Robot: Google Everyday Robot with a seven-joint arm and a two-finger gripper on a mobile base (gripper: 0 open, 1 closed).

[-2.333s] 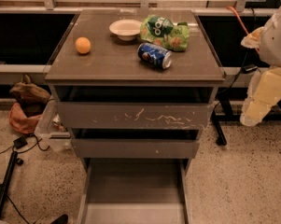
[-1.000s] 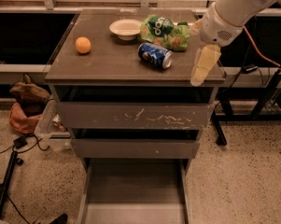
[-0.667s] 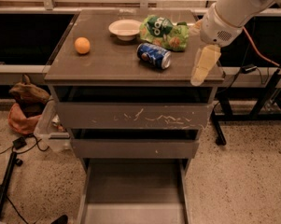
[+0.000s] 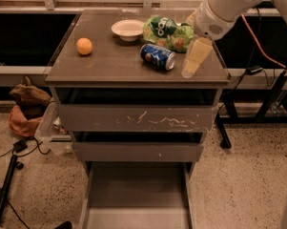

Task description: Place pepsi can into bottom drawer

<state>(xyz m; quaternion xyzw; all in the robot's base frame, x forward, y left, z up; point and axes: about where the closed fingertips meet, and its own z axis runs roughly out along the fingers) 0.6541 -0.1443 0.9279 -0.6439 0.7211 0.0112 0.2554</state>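
Observation:
The pepsi can [image 4: 158, 56] lies on its side on the cabinet top, right of centre, in front of the green chip bag [image 4: 168, 33]. My gripper [image 4: 188, 70] hangs from the white arm at the upper right. It points down and to the left just right of the can, a small gap apart from it, and it holds nothing. The bottom drawer [image 4: 133, 194] is pulled out at the foot of the cabinet, and its flat floor is bare.
An orange [image 4: 84, 46] and a white bowl [image 4: 128, 29] sit on the cabinet top. The scratched top drawer [image 4: 138, 118] and middle drawer [image 4: 138, 151] stand slightly ajar. A brown bag [image 4: 26, 109] and cables lie on the floor at the left. Black stand legs [image 4: 224, 128] are at the right.
My arm has come in from the right side over the cabinet top. The gripper has moved left, closer to the pepsi can. The can has not moved.

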